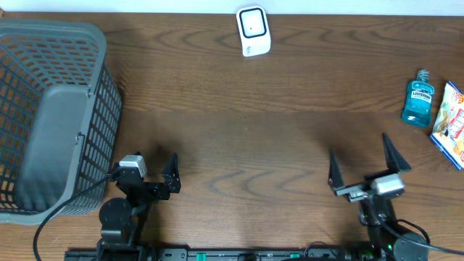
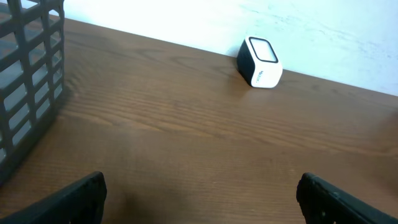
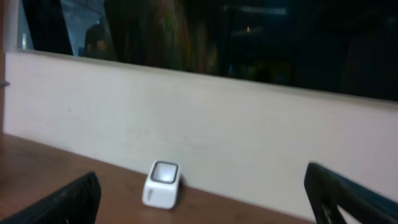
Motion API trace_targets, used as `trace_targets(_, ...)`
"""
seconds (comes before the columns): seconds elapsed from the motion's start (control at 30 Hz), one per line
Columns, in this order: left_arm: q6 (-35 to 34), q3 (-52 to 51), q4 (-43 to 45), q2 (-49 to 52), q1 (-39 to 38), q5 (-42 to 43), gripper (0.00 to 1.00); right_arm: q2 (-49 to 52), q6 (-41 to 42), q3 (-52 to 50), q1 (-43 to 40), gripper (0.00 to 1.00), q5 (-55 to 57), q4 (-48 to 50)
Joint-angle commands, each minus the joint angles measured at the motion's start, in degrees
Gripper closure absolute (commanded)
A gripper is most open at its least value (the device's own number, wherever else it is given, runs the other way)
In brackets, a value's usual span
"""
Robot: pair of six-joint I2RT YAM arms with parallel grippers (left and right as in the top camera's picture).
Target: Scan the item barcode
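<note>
- Footage from overhead is showing the left arm parked at the near edge of the brown wooden table (image 1: 254,123) and the right arm moving. The left gripper (image 1: 148,172) and the right gripper (image 1: 360,154) are both standing spread wide and carrying nothing.
- You are finding the small blue plastic mouthwash bottle (image 1: 417,98) at the far right, apparently lying flat, just beside a colourful printed packet (image 1: 451,123) that is running off the frame edge. Either could be the item to scan; which one is meant is not showing. The white box-shaped barcode scanner with its dark window (image 1: 253,30) is sitting at the back edge, well apart from both. A grey plastic lattice basket (image 1: 51,109) is filling the left side.
- Looking through the left wrist camera, you are seeing that arm's gaping jaws framing bare wood. The scanner (image 2: 261,62) is ahead and the basket (image 2: 31,93) is at the left. Neither item is appearing here.
- Looking through the right wrist camera, you are seeing equally wide, empty jaws pointing at the pale wall, with the scanner (image 3: 161,185) low in the middle. The bottle is out of this view.
- You are risking three things, in my judgement:
  - reaching without wrist sight of the bottle and nudging the packet towards the table edge;
  - pinching the rounded bottle off-centre so it is slipping free;
  - presenting it with the barcode facing away from the window.
</note>
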Motion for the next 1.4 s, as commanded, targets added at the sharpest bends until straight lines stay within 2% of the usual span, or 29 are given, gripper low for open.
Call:
trace_targets(0.0, 0.7, -1.0, -1.2, -0.3, -0.2, 0.7, 0.02, -0.4, -5.5, -4.2, 0.4, 0.01, -0.2, 2.2)
trace_targets(0.07, 0.7, -1.0, -1.2, -0.3, -0.2, 0.7, 0.02, -0.4, -5.5, -6.8, 0.4, 0.01, 0.0, 4.0)
trace_targets(0.2, 0.7, -1.0, -1.2, -0.3, -0.2, 0.7, 0.02, -0.4, -6.0, -6.9, 0.7, 0.01, 2.4, 0.1)
trace_targets(0.5, 0.7, -1.0, -1.2, -0.3, -0.2, 0.7, 0.02, -0.4, -5.4, -6.9, 0.6, 0.01, 9.3, -16.1)
trace_targets(0.77, 0.7, -1.0, -1.2, -0.3, -0.2, 0.7, 0.02, -0.4, -2.9, -6.9, -0.3, 0.01, 10.6, -16.3)
trace_targets(1.37, 0.7, -1.0, -1.2, -0.3, -0.2, 0.7, 0.02, -0.3, -2.9, -6.9, -0.2, 0.01, 10.7, -16.2)
